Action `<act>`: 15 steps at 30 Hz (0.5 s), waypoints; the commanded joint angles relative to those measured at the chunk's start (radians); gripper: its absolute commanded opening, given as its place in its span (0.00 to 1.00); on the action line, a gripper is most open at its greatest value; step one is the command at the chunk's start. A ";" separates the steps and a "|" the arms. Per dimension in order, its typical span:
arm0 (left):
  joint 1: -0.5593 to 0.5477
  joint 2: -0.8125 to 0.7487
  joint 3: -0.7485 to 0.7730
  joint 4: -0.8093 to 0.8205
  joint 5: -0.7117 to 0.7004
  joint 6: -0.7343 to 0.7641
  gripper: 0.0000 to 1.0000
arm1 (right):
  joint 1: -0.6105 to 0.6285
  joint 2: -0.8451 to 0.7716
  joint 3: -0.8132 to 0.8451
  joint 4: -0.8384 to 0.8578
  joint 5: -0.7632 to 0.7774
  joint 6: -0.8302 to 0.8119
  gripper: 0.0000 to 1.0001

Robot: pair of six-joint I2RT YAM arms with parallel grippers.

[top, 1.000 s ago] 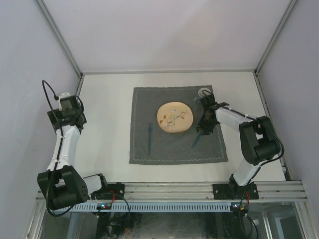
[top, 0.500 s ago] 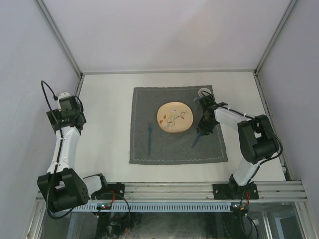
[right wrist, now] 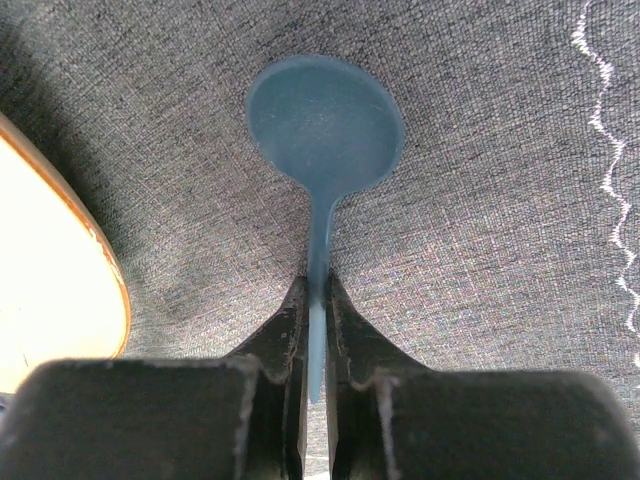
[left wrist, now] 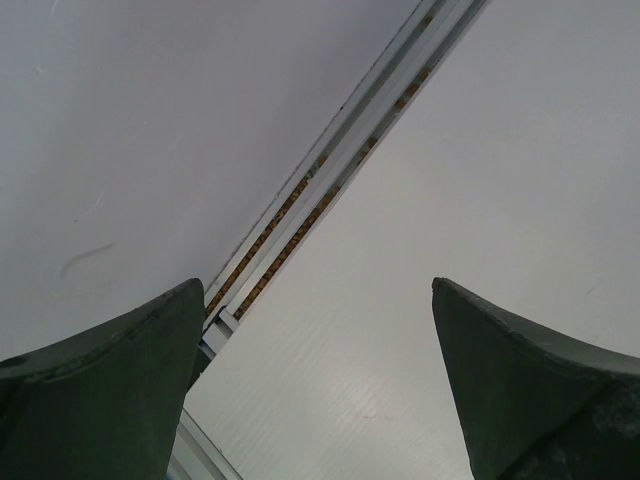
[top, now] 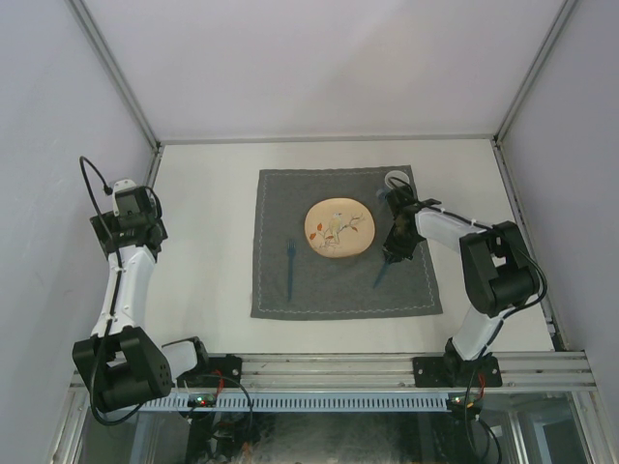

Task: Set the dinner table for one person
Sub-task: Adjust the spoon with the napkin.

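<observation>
- On the dinner table [top: 208, 271], a grey cloth [top: 338, 290] carries a patterned plate [top: 338, 229]. A white cup [top: 397, 180] stands at the cloth's far right corner, contents not visible.
- Right gripper [right wrist: 315, 295]: clamped on the handle of the blue spoon [right wrist: 325, 120], just right of the plate.
- Left gripper [left wrist: 320, 300]: fingers wide apart, facing the wall [left wrist: 150, 120].

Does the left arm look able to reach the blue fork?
Probably yes: the fork lies alone and uncovered on the cloth, left of the plate, and the left gripper is open and empty. The right gripper is shut on the spoon.
</observation>
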State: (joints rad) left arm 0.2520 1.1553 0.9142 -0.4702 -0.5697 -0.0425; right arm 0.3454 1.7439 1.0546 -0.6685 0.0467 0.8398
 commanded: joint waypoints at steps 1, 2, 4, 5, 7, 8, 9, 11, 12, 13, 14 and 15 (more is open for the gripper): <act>0.005 -0.011 -0.026 0.035 -0.004 0.004 0.99 | 0.021 -0.084 0.019 0.001 0.031 -0.033 0.00; 0.006 -0.010 -0.027 0.035 -0.006 0.006 0.99 | 0.027 -0.114 0.013 0.000 0.041 -0.041 0.00; 0.009 -0.007 -0.030 0.040 -0.008 0.007 0.98 | 0.037 -0.179 0.000 0.004 0.057 -0.061 0.00; 0.008 -0.005 -0.032 0.043 -0.009 0.008 0.99 | 0.039 -0.211 -0.003 0.001 0.057 -0.072 0.00; 0.009 -0.001 -0.031 0.047 -0.009 0.007 0.98 | 0.030 -0.264 -0.004 -0.007 0.040 -0.100 0.00; 0.008 0.002 -0.029 0.048 -0.009 0.007 0.99 | 0.024 -0.285 -0.005 -0.015 0.035 -0.113 0.00; 0.009 0.005 -0.026 0.048 -0.010 0.006 0.99 | 0.018 -0.307 -0.008 -0.020 0.030 -0.130 0.00; 0.009 0.011 -0.019 0.046 -0.011 0.006 0.99 | 0.009 -0.347 -0.028 -0.023 0.027 -0.169 0.00; 0.009 0.012 -0.016 0.044 -0.013 0.006 0.99 | 0.007 -0.365 -0.034 -0.024 0.029 -0.194 0.00; 0.009 0.011 -0.012 0.042 -0.012 0.006 0.99 | 0.008 -0.376 -0.040 -0.031 0.034 -0.222 0.00; 0.009 0.009 -0.011 0.042 -0.011 0.006 0.99 | 0.011 -0.380 -0.042 -0.043 0.045 -0.252 0.00; 0.010 0.005 -0.009 0.043 -0.010 0.005 0.99 | 0.012 -0.375 -0.041 -0.060 0.053 -0.288 0.00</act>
State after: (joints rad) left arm 0.2520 1.1683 0.9047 -0.4549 -0.5720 -0.0422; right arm 0.3595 1.3907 1.0336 -0.6857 0.0704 0.6937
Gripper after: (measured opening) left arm 0.985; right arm 0.018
